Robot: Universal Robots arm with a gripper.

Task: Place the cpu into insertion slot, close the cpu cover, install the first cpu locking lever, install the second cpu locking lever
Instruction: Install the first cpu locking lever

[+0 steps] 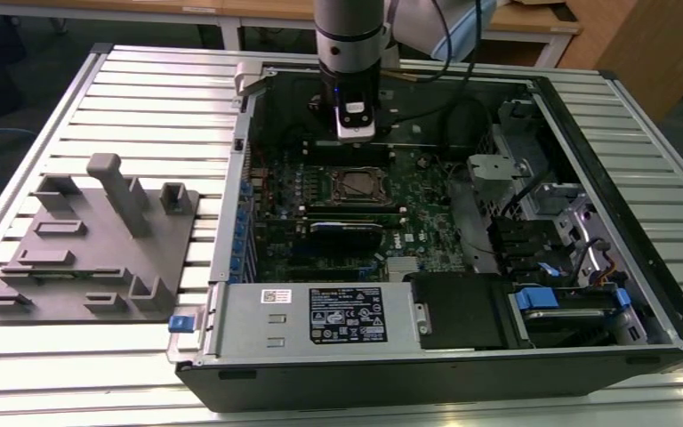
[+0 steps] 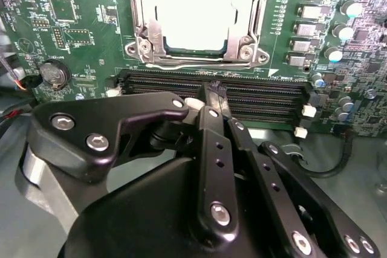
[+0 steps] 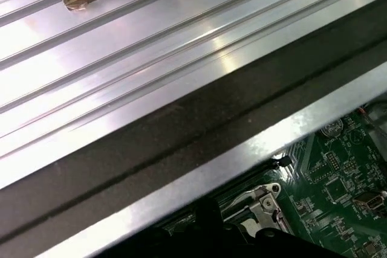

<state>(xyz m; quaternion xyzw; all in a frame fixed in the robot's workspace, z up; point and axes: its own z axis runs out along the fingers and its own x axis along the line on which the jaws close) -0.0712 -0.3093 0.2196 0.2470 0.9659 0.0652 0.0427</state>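
The cpu (image 2: pixel 196 10) lies flat in the insertion slot (image 1: pixel 359 186) on the green motherboard, its pale silver top showing through the opening of the cpu cover (image 2: pixel 144 25). The cover lies down over it. A thin wire locking lever (image 2: pixel 181 64) runs along the socket's near edge. My gripper (image 2: pixel 214 90) hangs above the black memory slots (image 2: pixel 260 92) just beside the socket, touching nothing. Its black fingers are shut with nothing between them. In the exterior view the gripper (image 1: pixel 356 133) sits just behind the socket, inside the open case.
The open computer case (image 1: pixel 626 178) lies on a slatted metal table (image 3: pixel 151 46). A silver power supply box (image 1: pixel 317 316) fills the case's front. Drive bays and cables (image 1: pixel 555 267) crowd the exterior view's right. A grey fixture (image 1: pixel 92 240) stands on the exterior view's left.
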